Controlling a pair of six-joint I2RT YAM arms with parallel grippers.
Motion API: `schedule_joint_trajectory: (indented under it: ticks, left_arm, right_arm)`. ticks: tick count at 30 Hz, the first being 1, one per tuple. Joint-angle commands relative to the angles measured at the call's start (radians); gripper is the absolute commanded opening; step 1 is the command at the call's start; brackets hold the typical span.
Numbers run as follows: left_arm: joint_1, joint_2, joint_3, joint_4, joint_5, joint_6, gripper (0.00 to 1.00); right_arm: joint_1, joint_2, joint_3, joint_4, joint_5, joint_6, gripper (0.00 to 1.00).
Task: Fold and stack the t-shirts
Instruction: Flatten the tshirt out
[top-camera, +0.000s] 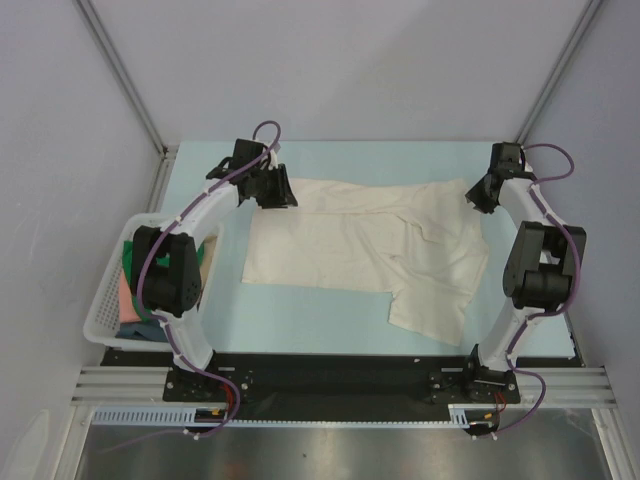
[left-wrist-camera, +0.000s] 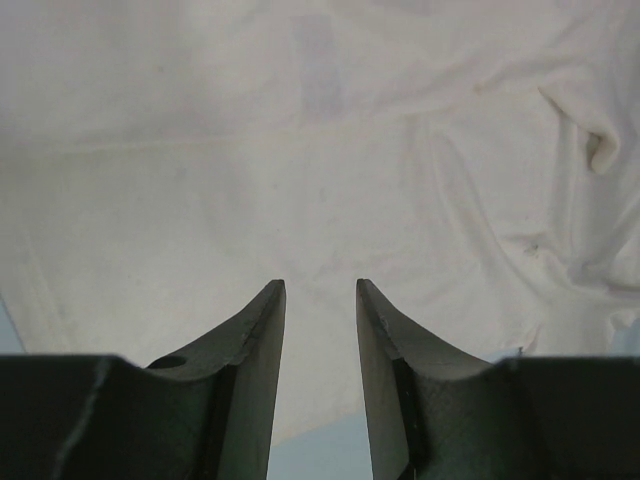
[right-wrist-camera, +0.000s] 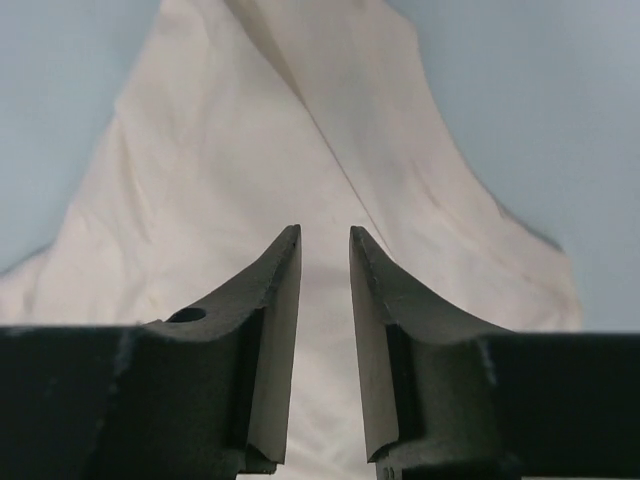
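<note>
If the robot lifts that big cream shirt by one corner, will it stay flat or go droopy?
Probably droopy: the cream t-shirt lies in soft wrinkles and folds, so it likely sags from wherever it's pinched. It looks thin, so it's probably light. Pushed, it would likely bunch up on the table rather than slide whole.
</note>
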Motion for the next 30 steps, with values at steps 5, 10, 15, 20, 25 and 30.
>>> schedule_joint_trajectory:
  ticks: [5,10,15,20,25,30]
  left_arm:
    - [0.075,0.048,0.114,-0.002,-0.068,-0.032,0.40]
    - [0.098,0.046,0.111,-0.020,-0.079,-0.030,0.40]
    - [0.104,0.045,0.085,-0.016,-0.108,-0.052,0.41]
    - [0.116,0.085,0.120,-0.042,-0.134,-0.087,0.41]
    - [0.126,0.144,0.179,-0.066,-0.203,-0.124,0.42]
    - [0.141,0.224,0.235,-0.085,-0.234,-0.176,0.42]
  right_arm:
    - [-0.010,0.211,0.147,0.082,0.038,0.009,0.31]
    - [-0.024,0.324,0.245,0.083,0.063,-0.054,0.32]
    - [-0.045,0.471,0.398,0.008,0.084,-0.115,0.33]
    - [-0.059,0.642,0.716,-0.118,0.058,-0.210,0.37]
    - [-0.050,0.743,1.012,-0.325,0.011,-0.230,0.55]
    - [-0.052,0.575,0.928,-0.321,-0.021,-0.193,0.73]
